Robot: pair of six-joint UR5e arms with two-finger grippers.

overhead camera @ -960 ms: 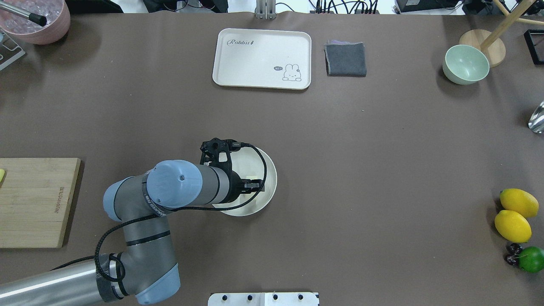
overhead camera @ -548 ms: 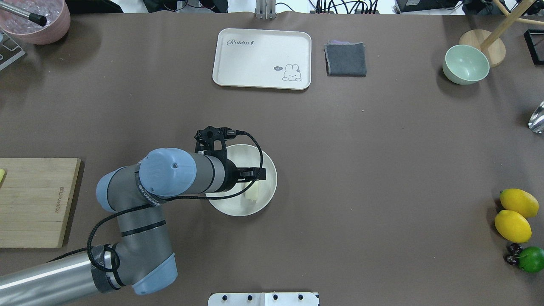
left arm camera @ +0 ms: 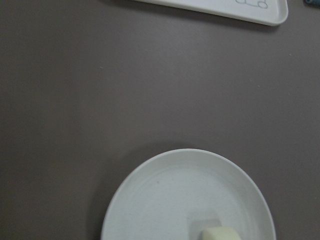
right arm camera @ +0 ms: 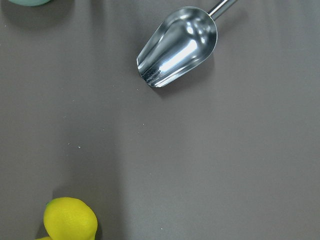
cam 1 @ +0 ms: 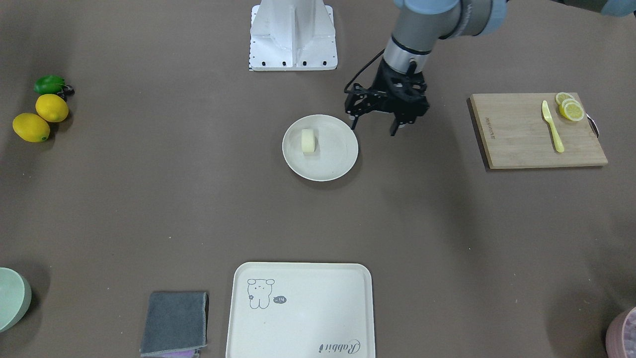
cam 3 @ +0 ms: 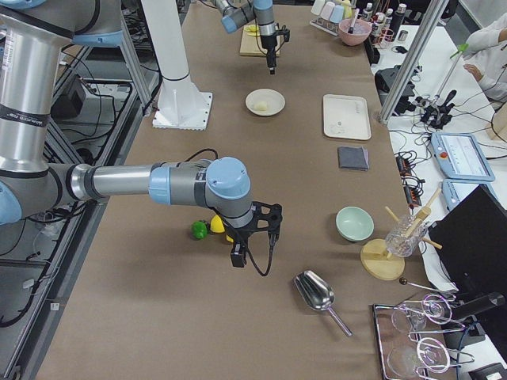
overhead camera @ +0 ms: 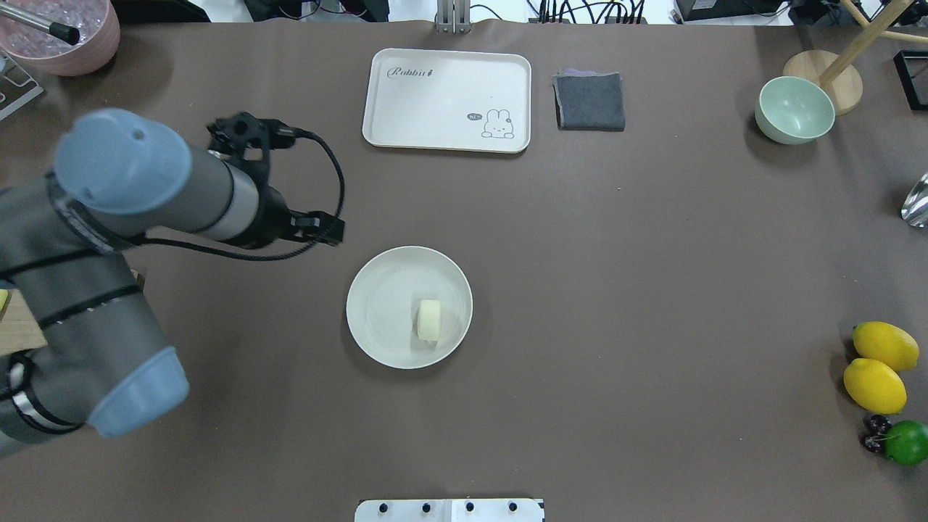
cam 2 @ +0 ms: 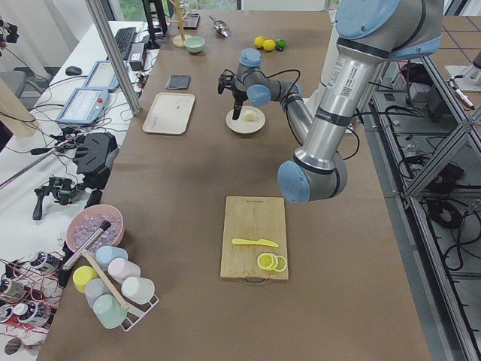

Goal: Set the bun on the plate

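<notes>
The pale bun point(overhead camera: 429, 320) lies on its side on the round cream plate point(overhead camera: 380, 312), right of the plate's middle in the overhead view, with nothing touching it. In the front view the bun point(cam 1: 308, 141) sits on the plate point(cam 1: 333, 159), and my left gripper point(cam 1: 373, 130) hangs open and empty beside the plate's rim. From overhead, the left gripper point(overhead camera: 322, 230) is raised beyond the plate's far-left edge. The left wrist view looks down on the plate point(left arm camera: 165, 195) and the bun point(left arm camera: 220, 233). My right gripper point(cam 3: 238, 257) shows only in the exterior right view, open and empty.
At the far side lie a cream tray point(overhead camera: 446, 98) and a grey cloth point(overhead camera: 589, 101), with a green bowl point(overhead camera: 794, 109) to the right. Lemons point(overhead camera: 881, 362) and a lime point(overhead camera: 906, 442) sit at the right edge. A cutting board point(cam 1: 534, 130) holds a knife and lemon slices. A metal scoop point(right arm camera: 177, 45) lies under the right wrist.
My left gripper has let go of the bun, lifted off the plate and drawn back to the far left. The bun now lies uncovered on the plate.
</notes>
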